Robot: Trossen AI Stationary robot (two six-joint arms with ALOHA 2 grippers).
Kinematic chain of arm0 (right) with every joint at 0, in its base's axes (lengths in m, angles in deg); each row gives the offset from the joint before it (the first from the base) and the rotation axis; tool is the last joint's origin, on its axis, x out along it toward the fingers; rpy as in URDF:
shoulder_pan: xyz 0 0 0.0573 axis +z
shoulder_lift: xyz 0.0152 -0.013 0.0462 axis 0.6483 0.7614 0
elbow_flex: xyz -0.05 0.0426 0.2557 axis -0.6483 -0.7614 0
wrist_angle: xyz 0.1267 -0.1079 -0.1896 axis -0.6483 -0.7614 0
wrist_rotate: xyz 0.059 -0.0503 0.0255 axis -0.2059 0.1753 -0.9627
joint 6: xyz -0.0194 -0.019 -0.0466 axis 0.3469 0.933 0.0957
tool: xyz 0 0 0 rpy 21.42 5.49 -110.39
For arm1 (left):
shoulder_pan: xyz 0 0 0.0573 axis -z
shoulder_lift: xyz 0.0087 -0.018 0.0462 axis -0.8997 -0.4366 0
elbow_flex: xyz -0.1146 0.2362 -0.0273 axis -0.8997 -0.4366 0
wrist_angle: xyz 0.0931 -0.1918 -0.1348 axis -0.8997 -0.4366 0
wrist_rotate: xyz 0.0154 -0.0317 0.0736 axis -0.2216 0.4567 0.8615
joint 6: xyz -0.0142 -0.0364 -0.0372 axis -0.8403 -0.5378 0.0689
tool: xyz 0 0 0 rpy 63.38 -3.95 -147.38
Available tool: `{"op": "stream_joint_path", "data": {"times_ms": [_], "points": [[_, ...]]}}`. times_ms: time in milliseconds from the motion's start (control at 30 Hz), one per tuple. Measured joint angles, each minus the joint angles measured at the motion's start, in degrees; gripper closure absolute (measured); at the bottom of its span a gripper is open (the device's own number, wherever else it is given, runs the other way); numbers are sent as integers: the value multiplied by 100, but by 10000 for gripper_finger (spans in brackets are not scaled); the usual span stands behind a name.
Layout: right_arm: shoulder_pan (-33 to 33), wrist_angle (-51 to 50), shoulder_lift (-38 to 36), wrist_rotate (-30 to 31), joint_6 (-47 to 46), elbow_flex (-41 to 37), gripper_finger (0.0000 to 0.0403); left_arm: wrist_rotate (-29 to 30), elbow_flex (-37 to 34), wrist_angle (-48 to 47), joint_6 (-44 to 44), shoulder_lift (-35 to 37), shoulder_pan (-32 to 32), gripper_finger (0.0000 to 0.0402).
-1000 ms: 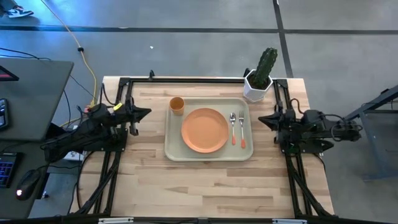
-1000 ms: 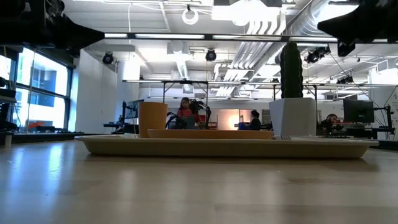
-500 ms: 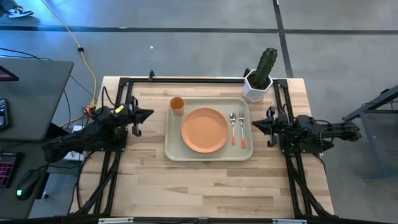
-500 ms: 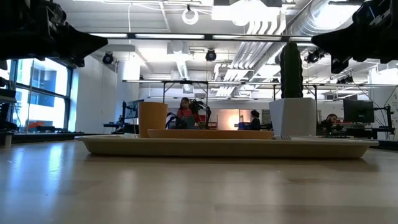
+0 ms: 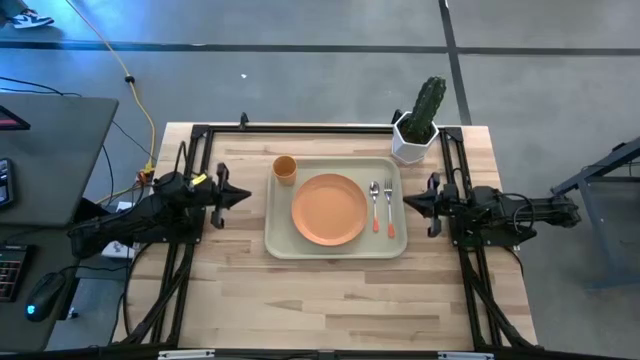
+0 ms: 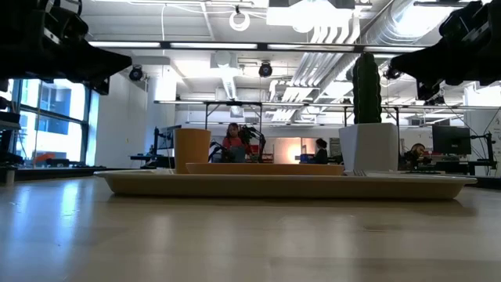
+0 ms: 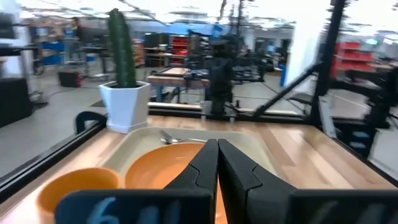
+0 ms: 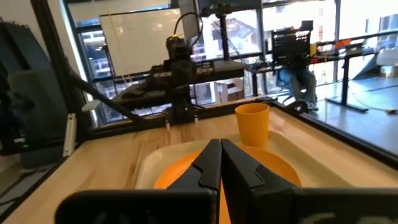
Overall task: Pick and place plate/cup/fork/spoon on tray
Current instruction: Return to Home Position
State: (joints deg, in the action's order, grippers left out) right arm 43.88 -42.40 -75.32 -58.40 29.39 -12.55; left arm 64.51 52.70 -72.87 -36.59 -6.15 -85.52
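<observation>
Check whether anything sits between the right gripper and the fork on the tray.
Nothing visible does. The right gripper hangs just off the right rim of the cream rectangular plastic tray, and the orange-handled metal fork is the nearest piece inside that rim. The white-potted green cactus stands off to the far side.

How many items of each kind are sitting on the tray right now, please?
Plate: 1
Cup: 1
Spoon: 1
Fork: 1
Total: 4 items on the tray
</observation>
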Motion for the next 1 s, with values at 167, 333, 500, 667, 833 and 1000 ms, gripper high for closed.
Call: {"op": "stream_joint_path", "data": {"times_ms": [167,333,500,667,833,1000], "points": [[0,-167,0,-314,-32,0,403,408,0,-10,-243,-11,365,401],[2,-197,2,-716,-67,0,403,1286,0,-207,-294,-14,1112,401],[7,-124,-1,-826,-93,-2,403,2098,-1,22,-216,0,1694,401],[7,-27,-4,-787,-148,-2,403,2423,0,238,-196,2,1945,401],[7,-48,-4,-802,50,11,403,2403,0,228,-154,2,2048,401],[7,-13,-2,-973,260,24,403,2427,0,214,127,2,2045,401]]}}
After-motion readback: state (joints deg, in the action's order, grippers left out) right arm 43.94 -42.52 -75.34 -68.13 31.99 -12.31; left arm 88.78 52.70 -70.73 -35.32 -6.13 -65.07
